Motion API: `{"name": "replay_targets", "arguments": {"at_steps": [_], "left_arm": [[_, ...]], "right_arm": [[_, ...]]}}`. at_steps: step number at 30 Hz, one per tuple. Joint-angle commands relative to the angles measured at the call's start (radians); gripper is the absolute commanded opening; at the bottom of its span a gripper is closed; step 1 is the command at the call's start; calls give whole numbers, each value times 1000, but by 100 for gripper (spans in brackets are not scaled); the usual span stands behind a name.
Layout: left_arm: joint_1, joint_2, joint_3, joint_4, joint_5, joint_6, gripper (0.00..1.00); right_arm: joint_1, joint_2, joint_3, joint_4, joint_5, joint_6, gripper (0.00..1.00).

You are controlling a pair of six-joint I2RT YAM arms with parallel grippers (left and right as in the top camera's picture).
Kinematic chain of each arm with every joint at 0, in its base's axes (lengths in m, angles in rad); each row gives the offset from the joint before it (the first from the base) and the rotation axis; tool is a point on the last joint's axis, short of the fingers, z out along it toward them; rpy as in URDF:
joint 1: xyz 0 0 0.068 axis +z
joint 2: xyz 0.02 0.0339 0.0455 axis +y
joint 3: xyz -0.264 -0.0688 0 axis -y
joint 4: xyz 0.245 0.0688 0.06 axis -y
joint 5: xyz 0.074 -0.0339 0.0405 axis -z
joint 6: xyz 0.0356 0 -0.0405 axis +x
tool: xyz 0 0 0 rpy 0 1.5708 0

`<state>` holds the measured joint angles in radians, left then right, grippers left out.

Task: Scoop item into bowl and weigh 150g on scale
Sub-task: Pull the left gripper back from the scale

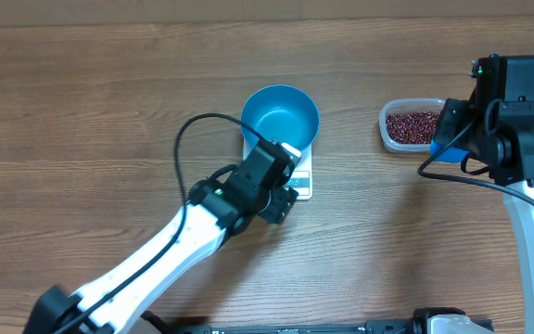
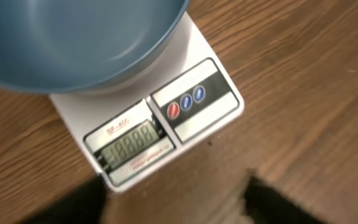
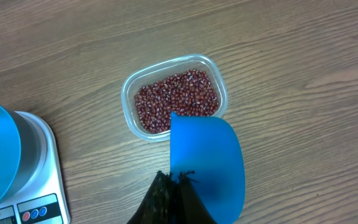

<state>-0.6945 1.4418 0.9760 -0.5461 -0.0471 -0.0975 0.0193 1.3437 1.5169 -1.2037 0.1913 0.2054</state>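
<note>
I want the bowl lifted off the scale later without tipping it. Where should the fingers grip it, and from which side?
Pinch the rim of the bowl from straight above, one finger inside the wall, one outside. It sits upright and empty on the scale, round and about as wide as it, so probably too wide to span across.
</note>
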Motion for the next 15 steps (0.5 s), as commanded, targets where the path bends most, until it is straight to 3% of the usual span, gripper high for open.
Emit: {"name": "replay_targets", "arguments": {"at_steps": [1,6,15], "left_arm": [[1,-74,10,-79,21,12,100],[1,-101,10,-168,-26,13,100],[1,-130,10,-166,-120,69,100]], "right_arm": [[-5,-6,22,10,17,-2,4],[-5,-6,22,13,17,-2,4],[-5,-6,22,13,18,-6,4]]}}
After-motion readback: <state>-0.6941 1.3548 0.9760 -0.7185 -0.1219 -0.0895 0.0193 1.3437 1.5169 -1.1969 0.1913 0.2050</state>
